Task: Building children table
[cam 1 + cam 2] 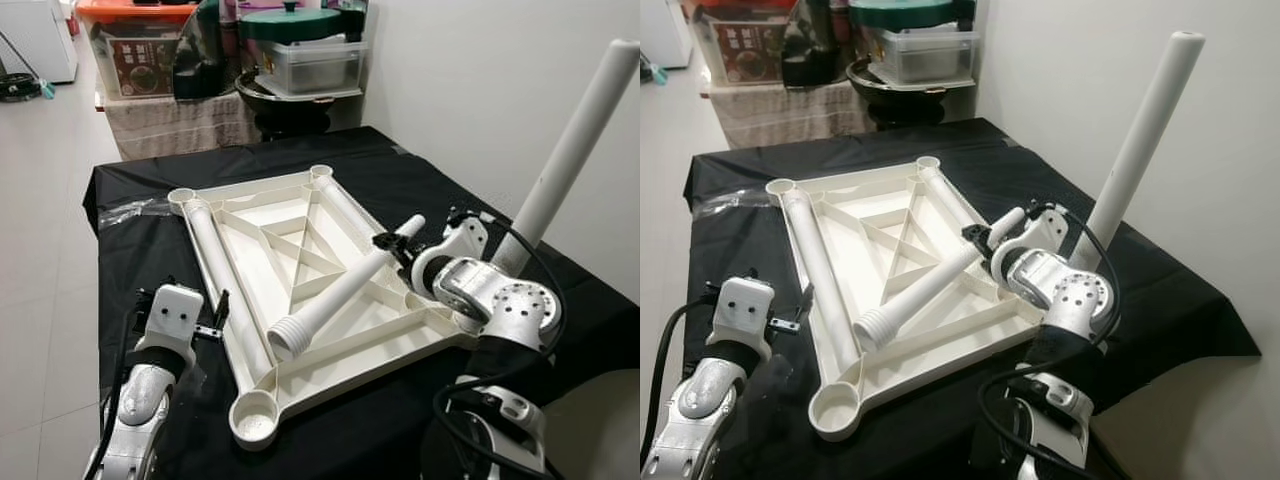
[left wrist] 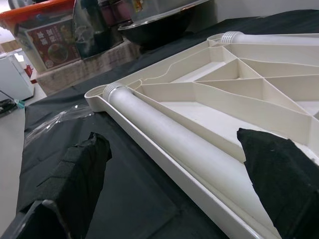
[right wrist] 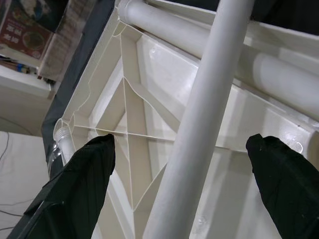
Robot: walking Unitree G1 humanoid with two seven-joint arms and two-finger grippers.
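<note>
**Table top upside down, one leg up**

The white table top [image 1: 300, 290] lies upside down on the black cloth [image 1: 400, 180]. One leg [image 1: 580, 140] stands up at its right corner. A loose leg [image 1: 340, 290] lies across the top, between the right gripper's [image 3: 184, 144] open fingers. The left gripper [image 2: 174, 164] waits open at the near left edge. Boxes [image 1: 140, 50] and pots [image 1: 290, 25] sit far behind.

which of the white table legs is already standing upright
The leg at the tabletop's right near corner, rising behind the right arm. The other three lie flat: two along its sides, one diagonally between the right gripper's jaws.
</note>
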